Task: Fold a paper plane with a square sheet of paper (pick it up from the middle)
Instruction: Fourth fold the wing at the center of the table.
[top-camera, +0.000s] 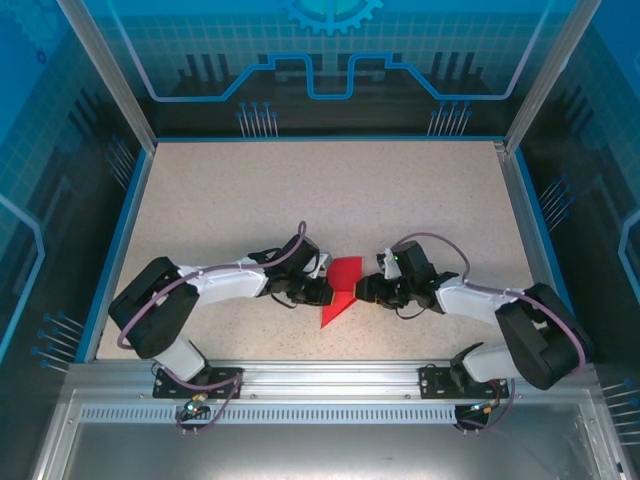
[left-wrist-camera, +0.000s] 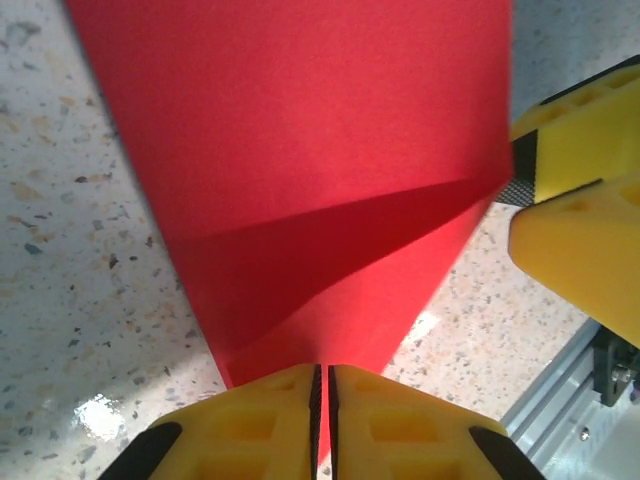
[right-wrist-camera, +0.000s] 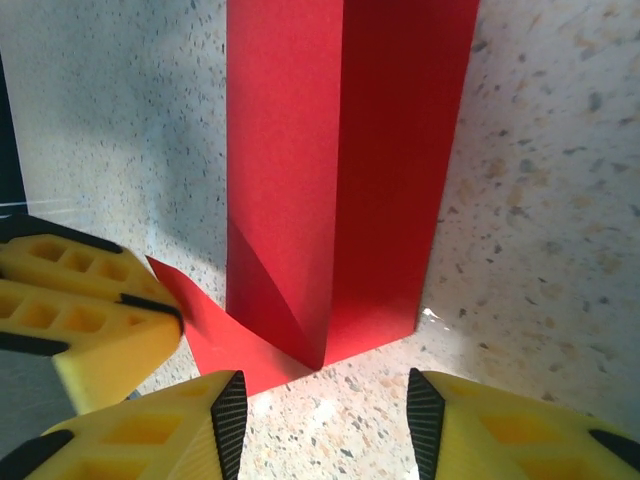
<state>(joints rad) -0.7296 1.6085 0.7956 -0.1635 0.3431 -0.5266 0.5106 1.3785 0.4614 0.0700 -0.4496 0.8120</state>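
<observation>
Folded red paper sheet (top-camera: 343, 290) sits low centre of the top view, on the speckled table (top-camera: 300, 190), between the two grippers.
Left gripper (left-wrist-camera: 322, 388): yellow fingers pressed together at bottom centre of its wrist view, above the sheet's narrow end, gripping nothing. Right gripper (right-wrist-camera: 325, 412): fingers spread apart along the bottom of its wrist view, gripping nothing; the sheet's creased end is just ahead of them.

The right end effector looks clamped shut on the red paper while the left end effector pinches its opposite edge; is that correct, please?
Not quite: the right end effector is open, its fingers apart and the red paper lying just ahead of them, as the right wrist view shows. The left end effector is shut but does not pinch the opposite edge.
</observation>
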